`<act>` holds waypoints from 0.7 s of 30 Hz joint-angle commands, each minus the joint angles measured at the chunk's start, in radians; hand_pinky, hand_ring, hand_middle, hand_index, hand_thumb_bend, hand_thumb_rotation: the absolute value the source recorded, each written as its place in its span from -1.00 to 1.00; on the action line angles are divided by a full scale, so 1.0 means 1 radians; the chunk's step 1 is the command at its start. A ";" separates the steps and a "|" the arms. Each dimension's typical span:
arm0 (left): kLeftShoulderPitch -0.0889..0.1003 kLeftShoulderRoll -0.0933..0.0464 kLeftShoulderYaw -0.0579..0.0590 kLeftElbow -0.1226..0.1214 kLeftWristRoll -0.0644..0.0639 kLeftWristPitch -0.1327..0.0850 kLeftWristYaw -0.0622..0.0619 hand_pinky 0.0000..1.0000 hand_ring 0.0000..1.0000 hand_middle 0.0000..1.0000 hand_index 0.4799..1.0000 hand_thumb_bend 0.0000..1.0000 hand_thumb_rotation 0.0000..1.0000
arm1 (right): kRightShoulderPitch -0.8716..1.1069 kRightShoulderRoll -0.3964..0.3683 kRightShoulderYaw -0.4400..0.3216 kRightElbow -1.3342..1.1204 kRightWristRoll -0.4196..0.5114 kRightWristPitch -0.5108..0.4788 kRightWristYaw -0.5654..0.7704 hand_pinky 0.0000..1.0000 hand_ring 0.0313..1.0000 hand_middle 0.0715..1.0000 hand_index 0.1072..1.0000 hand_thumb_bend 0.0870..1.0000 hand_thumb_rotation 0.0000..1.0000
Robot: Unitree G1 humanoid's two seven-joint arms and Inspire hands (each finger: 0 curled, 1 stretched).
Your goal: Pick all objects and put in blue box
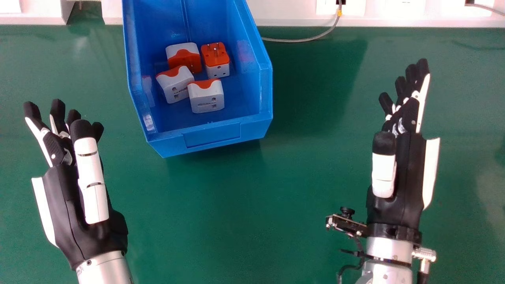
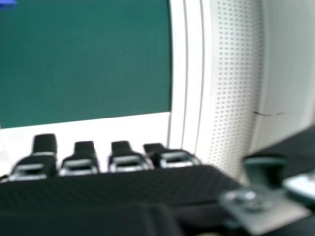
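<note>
Plug adapters (image 1: 207, 98), four in number and all white and orange, are held inside the blue box (image 1: 213, 135), and are grouped on its floor. By the far-left adapter (image 1: 184, 58), an orange face is turned partly toward the near side. On the far-right adapter (image 1: 215, 59), metal pins are seen standing up from the orange face, with the white part beneath. The near-left adapter (image 1: 173, 85) is set at a slant, and beside it the near-right adapter is placed with its socket holes facing the near wall; whether these two are touching cannot be told.

The box is stood upright on the green table (image 1: 221, 205), between the two hands and a little turned. To its left, well clear of its wall, the left hand (image 1: 69, 201) is held with fingers spread and loosely extended, and nothing is grasped. To its right, farther off, the right hand (image 1: 406, 177) is held empty, its fingers stretched forward and its thumb apart from them. In the right hand view, the fingertips (image 2: 45, 143) of this hand are seen in a spaced row.

A small camera (image 1: 347, 224) is mounted at the right wrist. Beyond the box, a grey cable (image 1: 300, 40) is curved along the table's far side.
</note>
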 commanded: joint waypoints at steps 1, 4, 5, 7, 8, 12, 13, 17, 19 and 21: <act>-0.009 -0.064 -0.004 -0.033 0.002 0.000 0.002 0.86 0.98 1.00 1.00 0.09 0.50 | -0.013 0.059 -0.007 -0.035 0.008 -0.008 0.007 0.83 0.98 1.00 1.00 0.79 1.00; -0.006 -0.059 -0.006 -0.044 0.013 0.022 0.005 0.87 0.98 1.00 1.00 0.09 0.52 | -0.016 0.062 -0.009 -0.037 0.009 -0.004 0.004 0.84 0.99 1.00 1.00 0.79 1.00; -0.004 -0.059 -0.008 -0.054 0.014 0.031 0.006 0.87 0.98 1.00 1.00 0.10 0.52 | -0.016 0.063 -0.010 -0.040 0.005 0.001 0.002 0.84 0.99 1.00 1.00 0.80 1.00; -0.005 -0.057 -0.007 -0.067 0.010 0.041 0.003 0.87 0.98 1.00 1.00 0.10 0.52 | -0.017 0.065 -0.010 -0.042 0.001 0.003 0.001 0.84 0.99 1.00 1.00 0.80 1.00; -0.007 -0.055 -0.004 -0.067 0.010 0.043 0.002 0.87 0.98 1.00 1.00 0.10 0.52 | -0.017 0.064 -0.011 -0.041 -0.001 0.001 0.000 0.84 0.99 1.00 1.00 0.80 1.00; -0.006 -0.044 0.000 -0.077 0.012 0.062 -0.003 0.87 0.97 1.00 0.99 0.10 0.52 | -0.014 0.069 -0.013 -0.051 -0.003 0.009 -0.006 0.84 0.98 1.00 1.00 0.80 1.00; -0.006 -0.043 0.001 -0.081 0.011 0.067 -0.004 0.86 0.97 1.00 0.99 0.11 0.52 | -0.014 0.070 -0.013 -0.053 -0.004 0.011 -0.007 0.85 0.98 1.00 1.00 0.82 1.00; -0.004 -0.048 0.003 -0.085 0.015 0.072 -0.001 0.84 0.95 0.99 0.99 0.13 0.49 | -0.012 0.065 -0.012 -0.046 -0.002 -0.002 -0.006 0.85 0.98 1.00 1.00 0.83 1.00; -0.003 -0.050 0.000 -0.090 0.017 0.078 0.000 0.84 0.95 0.99 0.99 0.13 0.49 | -0.010 0.064 -0.013 -0.046 0.002 -0.005 -0.004 0.85 0.98 1.00 1.00 0.83 1.00; 0.001 -0.049 -0.003 -0.101 0.012 0.088 -0.003 0.84 0.95 0.99 0.99 0.13 0.48 | -0.007 0.066 -0.013 -0.051 0.002 -0.004 -0.006 0.85 0.98 1.00 1.00 0.82 1.00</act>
